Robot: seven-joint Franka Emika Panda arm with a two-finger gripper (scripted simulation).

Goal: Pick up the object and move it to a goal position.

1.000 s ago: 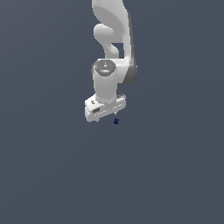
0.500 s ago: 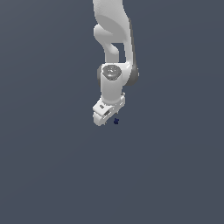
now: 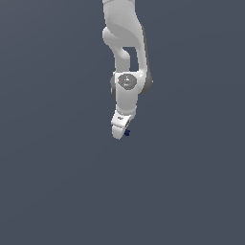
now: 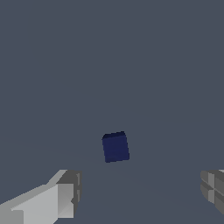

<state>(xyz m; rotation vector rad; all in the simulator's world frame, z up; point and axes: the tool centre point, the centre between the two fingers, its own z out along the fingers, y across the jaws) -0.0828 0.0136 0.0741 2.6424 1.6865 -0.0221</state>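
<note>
Arm (image 3: 125,52) hangs down from the top of the exterior view, white and jointed, against a plain slate-grey surface (image 3: 57,182) that fills the whole scene. No edge or corner of that surface shows in either view, so places on it can only be told against the arm. The wrist joint faces the camera as a grey disc, and the hand tapers downward below it.

Gripper (image 3: 119,134) sits at the arm's low end, seen nearly edge-on in the exterior view. In the wrist view its two fingers (image 4: 65,192) stand wide apart at opposite sides of the picture, with nothing between the pads.

Object (image 4: 116,147) is a small dark navy cube lying on the surface, ahead of the gap between the fingers and touching neither. In the exterior view it shows as a tiny dark speck (image 3: 127,133) just beside the gripper tip, on the exterior view's right.
</note>
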